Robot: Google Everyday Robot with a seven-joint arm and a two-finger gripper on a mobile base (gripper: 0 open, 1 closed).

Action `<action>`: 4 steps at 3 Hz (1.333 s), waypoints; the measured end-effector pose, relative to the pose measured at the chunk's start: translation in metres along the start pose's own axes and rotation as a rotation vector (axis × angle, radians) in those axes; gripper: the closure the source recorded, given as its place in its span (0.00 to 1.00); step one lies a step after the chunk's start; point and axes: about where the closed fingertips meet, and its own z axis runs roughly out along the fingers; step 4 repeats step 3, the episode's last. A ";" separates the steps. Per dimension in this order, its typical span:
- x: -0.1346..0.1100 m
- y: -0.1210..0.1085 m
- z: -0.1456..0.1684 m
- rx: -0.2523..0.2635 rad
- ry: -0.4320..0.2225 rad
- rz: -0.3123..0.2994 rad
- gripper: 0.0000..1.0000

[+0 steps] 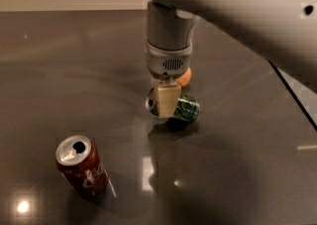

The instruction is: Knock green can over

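Note:
The green can (187, 109) lies on its side on the dark table (237, 169), near the middle of the view. Its silver top (149, 104) points left. My gripper (168, 101) hangs straight down from the grey arm (169, 45) and sits right in front of the can's left half, hiding that part. The can's green body sticks out to the right of the gripper.
A red-brown cola can (82, 166) stands upright at the front left, well apart from the gripper. A small orange round thing (184, 77) shows just behind the gripper's wrist. The table's right edge (297, 105) runs diagonally at the far right.

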 end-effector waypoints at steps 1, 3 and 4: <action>-0.004 0.000 0.004 0.002 0.004 -0.006 0.14; -0.006 -0.003 0.004 0.015 -0.003 -0.007 0.00; -0.006 -0.003 0.004 0.015 -0.003 -0.007 0.00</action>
